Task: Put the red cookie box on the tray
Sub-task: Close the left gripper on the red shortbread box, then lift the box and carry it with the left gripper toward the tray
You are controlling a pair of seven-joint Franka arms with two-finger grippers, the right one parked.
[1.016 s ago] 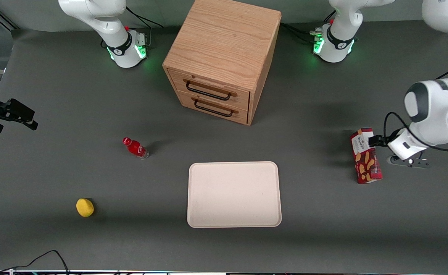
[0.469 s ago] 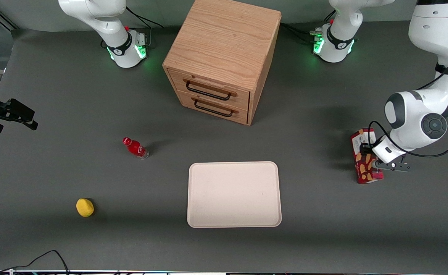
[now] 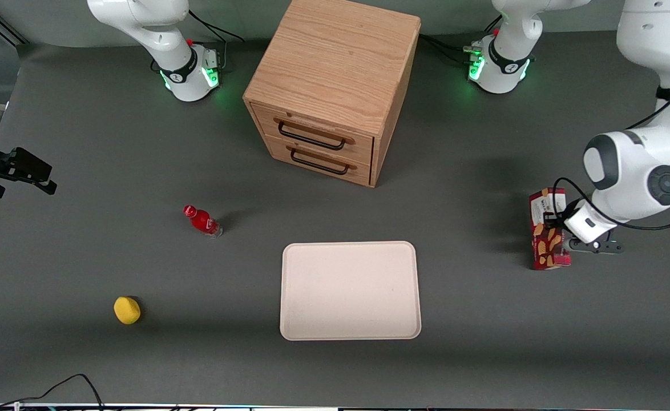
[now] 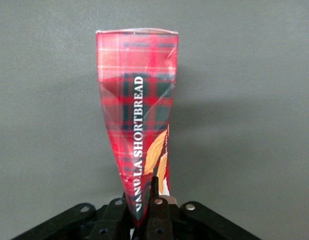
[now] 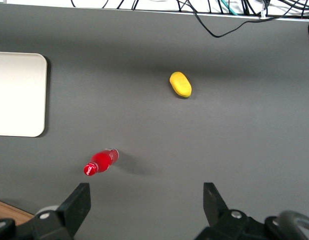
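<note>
1. The gripper (image 3: 557, 224) is pointing nearly straight down, low over the table (image 3: 141, 354), at the working arm's end.
2. Its fingers are clamping the red cookie box (image 3: 547, 229) near the white-label end.
3. The box, tartan cardboard, is sitting well apart from the flat, round-cornered cream tray (image 3: 350, 290).

Gripper (image 3: 557, 227): a fingertip visible in front of the cookie box (image 3: 547, 228).
Box end at gripper: cut off in wrist view.
Tray (image 5: 19, 95): partly cropped.

Glossy cardboard red cookie box (image 4: 137, 115) (tartan print) — tray (image 3: 350, 290) matt, smooth.
</note>
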